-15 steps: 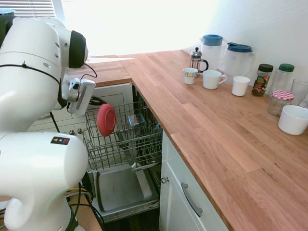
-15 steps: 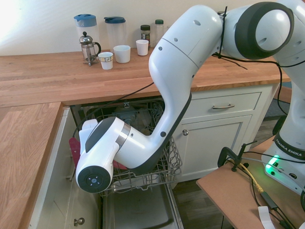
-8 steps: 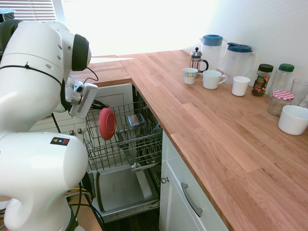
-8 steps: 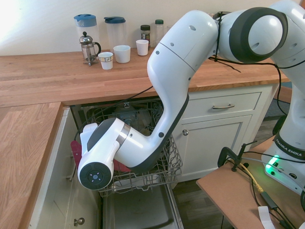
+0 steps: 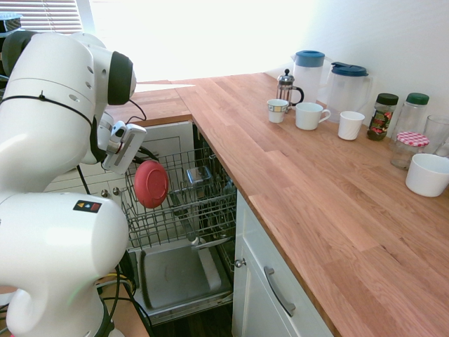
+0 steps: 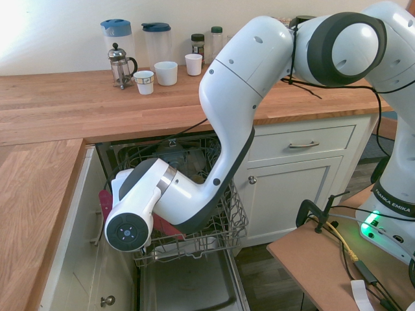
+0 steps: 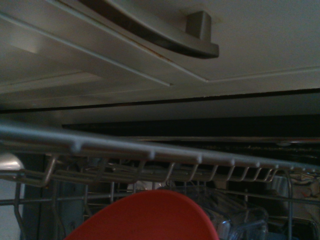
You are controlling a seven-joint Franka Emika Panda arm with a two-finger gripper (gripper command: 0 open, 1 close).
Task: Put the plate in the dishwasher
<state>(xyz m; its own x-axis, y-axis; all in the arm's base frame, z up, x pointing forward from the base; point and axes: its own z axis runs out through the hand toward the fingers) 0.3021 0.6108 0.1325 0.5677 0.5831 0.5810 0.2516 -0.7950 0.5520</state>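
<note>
The coral-red plate stands on edge at the left end of the dishwasher's pulled-out wire rack, its face turned partly toward the first exterior camera. My gripper sits at the plate's upper edge, coming in from the left; the wrist hides how it meets the rim. In the second exterior view the arm covers most of the plate, leaving red slivers beside and below the wrist. The wrist view shows the plate's rim low in the picture, under the rack's top wire.
The dishwasher door lies open below the rack, with a cutlery basket and glassware inside the rack. White drawers stand just behind the gripper. The wooden counter carries mugs, jugs and jars at the back.
The plate has sunk a little into the rack and tipped so more of its face shows. The wrist shifted slightly down with it.
</note>
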